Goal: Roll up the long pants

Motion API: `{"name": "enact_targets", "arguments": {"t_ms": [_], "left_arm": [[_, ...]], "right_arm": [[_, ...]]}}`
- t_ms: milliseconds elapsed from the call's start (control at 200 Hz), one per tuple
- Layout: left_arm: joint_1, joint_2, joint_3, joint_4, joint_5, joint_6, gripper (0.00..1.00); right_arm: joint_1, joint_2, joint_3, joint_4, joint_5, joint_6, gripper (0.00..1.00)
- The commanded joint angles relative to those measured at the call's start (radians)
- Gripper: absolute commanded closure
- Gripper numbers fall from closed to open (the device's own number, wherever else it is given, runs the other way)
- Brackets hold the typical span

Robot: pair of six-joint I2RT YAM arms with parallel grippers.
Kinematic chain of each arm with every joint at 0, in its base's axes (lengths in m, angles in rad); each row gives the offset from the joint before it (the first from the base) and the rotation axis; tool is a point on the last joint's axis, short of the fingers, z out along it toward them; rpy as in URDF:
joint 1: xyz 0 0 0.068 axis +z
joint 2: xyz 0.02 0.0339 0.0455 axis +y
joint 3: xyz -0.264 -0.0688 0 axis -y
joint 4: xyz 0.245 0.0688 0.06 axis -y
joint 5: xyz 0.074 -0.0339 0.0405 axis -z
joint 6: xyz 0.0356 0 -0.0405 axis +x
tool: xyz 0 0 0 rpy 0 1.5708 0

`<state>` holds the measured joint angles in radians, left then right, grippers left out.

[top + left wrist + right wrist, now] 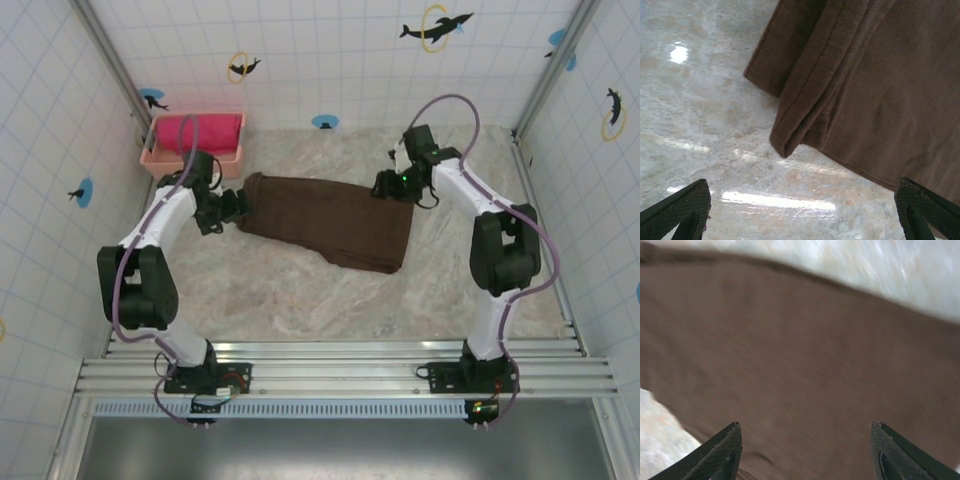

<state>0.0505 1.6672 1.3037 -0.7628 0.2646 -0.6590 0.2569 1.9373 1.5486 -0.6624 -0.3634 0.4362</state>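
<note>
Squarely at mid-frame in the overhead view, the brown long pants [330, 222] are lying folded flat on the marbled tabletop [300, 300], slanting from upper left toward lower right. The left gripper [801, 200] is hovering, jaws spread wide and empty, just short of the hemmed end, with the folded corner [785, 146] lying ahead of it. The right gripper [805, 440], jaws likewise apart, is hanging over the opposite end in a blurred view. A tidy roll probably means pinching the hem evenly and keeping the edges aligned.
</note>
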Motion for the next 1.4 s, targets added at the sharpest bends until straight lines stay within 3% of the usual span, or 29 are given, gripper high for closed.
{"name": "enact_targets", "arguments": {"t_ms": [0, 315, 711, 986, 1086, 1151, 1216, 1391], "left_arm": [[-0.025, 0.015, 0.048, 0.019, 0.008, -0.029, 0.04], [-0.154, -0.013, -0.056, 0.118, 0.067, -0.146, 0.03], [-0.299, -0.081, -0.174, 0.250, 0.093, -0.344, 0.03], [-0.461, -0.064, -0.262, 0.493, 0.079, -0.589, 0.03], [-0.522, -0.037, -0.271, 0.578, 0.058, -0.658, 0.02], [-0.542, -0.016, -0.256, 0.598, 0.047, -0.677, 0.03], [-0.599, -0.002, -0.250, 0.619, 0.034, -0.703, 0.03], [-0.660, 0.040, -0.259, 0.690, 0.021, -0.774, 0.03]], "right_arm": [[-0.048, -0.060, -0.083, 0.048, 0.023, -0.005, 0.31], [-0.147, -0.050, -0.140, 0.073, 0.016, -0.022, 0.31], [-0.170, 0.106, -0.015, 0.096, -0.071, -0.039, 0.31], [-0.170, 0.207, 0.042, 0.119, -0.098, -0.033, 0.33], [-0.169, 0.236, 0.053, 0.134, -0.128, -0.027, 0.44], [-0.166, 0.252, 0.059, 0.139, -0.148, -0.027, 0.68], [-0.166, 0.253, 0.056, 0.133, -0.142, -0.023, 1.00], [-0.212, 0.199, -0.007, 0.118, -0.056, -0.016, 1.00]]}}
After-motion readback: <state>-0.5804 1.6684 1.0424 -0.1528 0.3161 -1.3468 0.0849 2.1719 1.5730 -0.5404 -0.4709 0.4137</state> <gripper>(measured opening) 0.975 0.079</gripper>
